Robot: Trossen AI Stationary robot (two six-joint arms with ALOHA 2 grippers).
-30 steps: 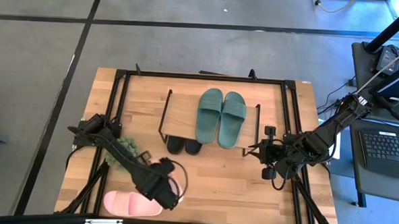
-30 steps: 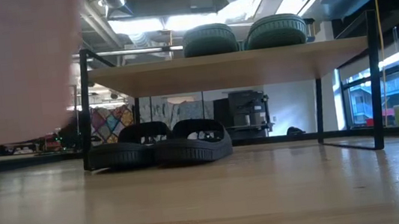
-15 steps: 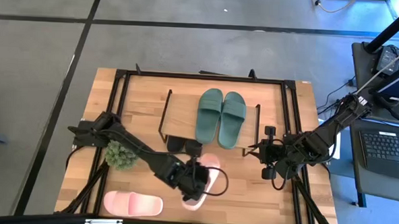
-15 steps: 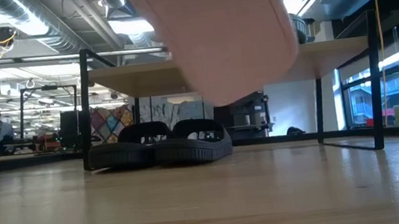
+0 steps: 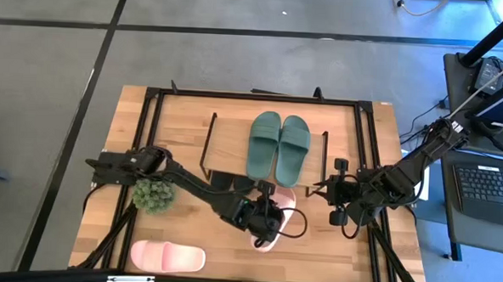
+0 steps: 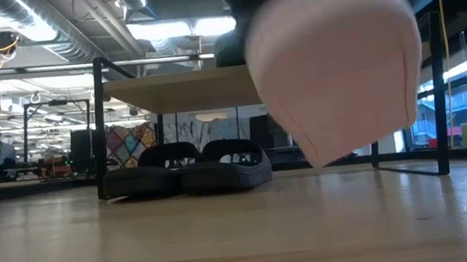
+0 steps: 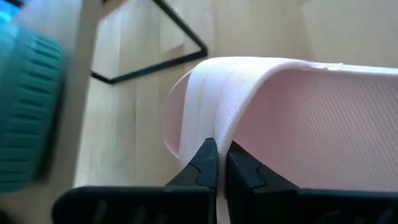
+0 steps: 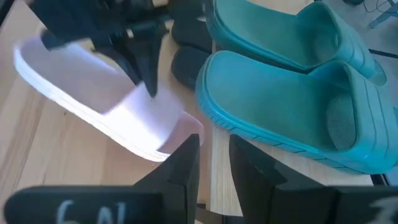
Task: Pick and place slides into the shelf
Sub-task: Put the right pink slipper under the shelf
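**A:** From above?

**B:** The left gripper (image 5: 263,220) carries a pink slide (image 5: 276,212) just off the shelf's (image 5: 234,142) front edge, near the table's (image 5: 332,246) middle. Its mate, the second pink slide (image 5: 167,256), lies at the table's front-left corner. The right gripper (image 5: 338,196) waits by the right edge, fingers nearly together on nothing.

**A:** Table level?

**B:** The slide hangs clear of the wood; the black slides (image 6: 187,171) fill the shelf's left underside.

**A:** Left wrist?

**B:** Fingers (image 7: 205,163) pinched on the strap's edge.

**A:** Right wrist?

**B:** Green slides (image 8: 292,93) on top. I'd lower it flat, then slip it under beside the black pair, clear of the wire legs.
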